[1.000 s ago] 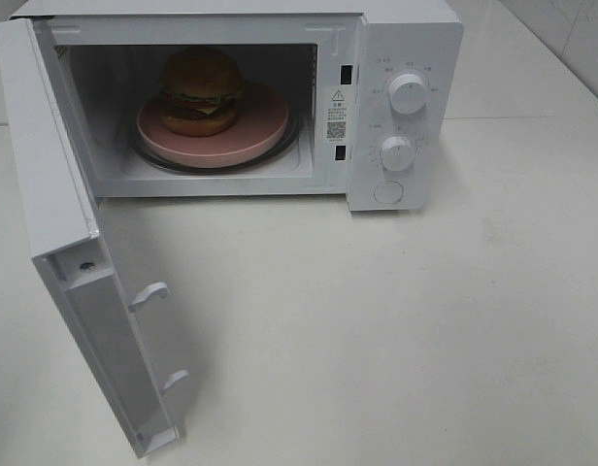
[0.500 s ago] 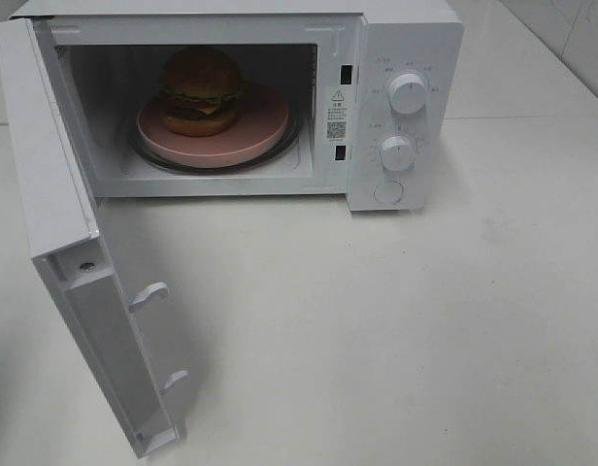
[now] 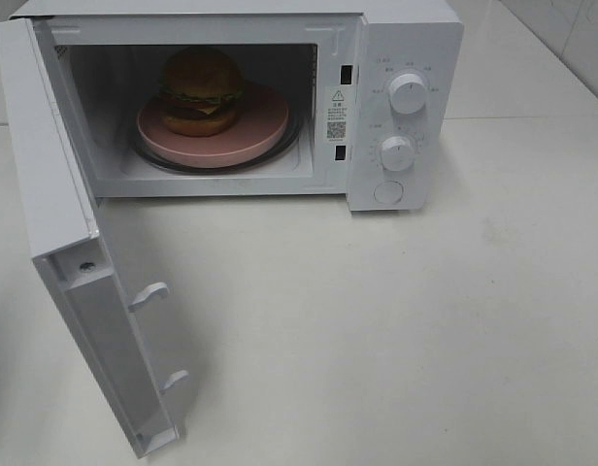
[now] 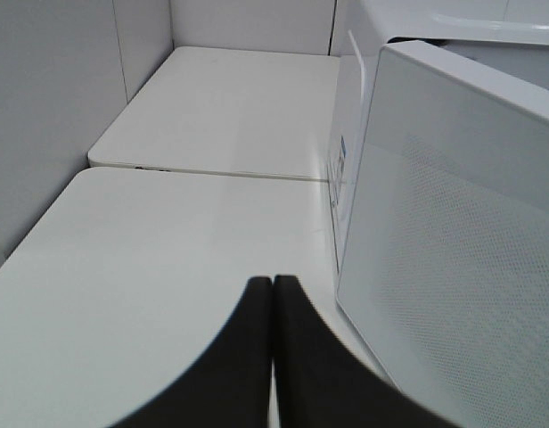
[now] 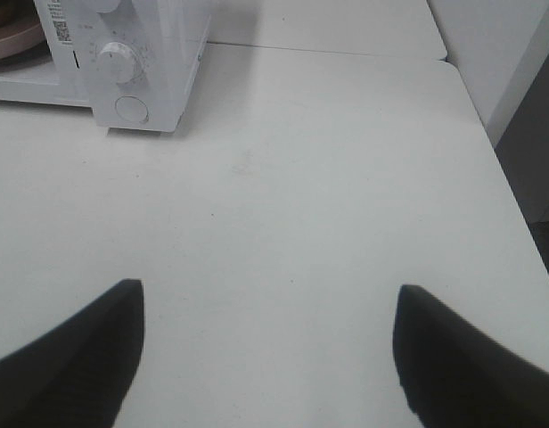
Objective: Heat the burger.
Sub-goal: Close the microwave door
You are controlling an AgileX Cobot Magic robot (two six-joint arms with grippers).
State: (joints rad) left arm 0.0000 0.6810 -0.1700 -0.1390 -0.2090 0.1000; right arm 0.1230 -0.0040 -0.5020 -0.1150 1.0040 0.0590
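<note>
The burger (image 3: 202,89) sits on a pink plate (image 3: 265,126) inside the microwave (image 3: 415,58), whose door (image 3: 105,340) stands open. Left hand (image 4: 272,281): fingers pressed together, holding nothing, above the tabletop (image 4: 167,259) beside the door. Right hand (image 5: 267,287): fingers wide apart, empty, over the tabletop.

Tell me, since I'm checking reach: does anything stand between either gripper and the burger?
Left gripper: the open door appears to stand between it and the burger. Right gripper: nothing visible, only table toward the microwave.
</note>
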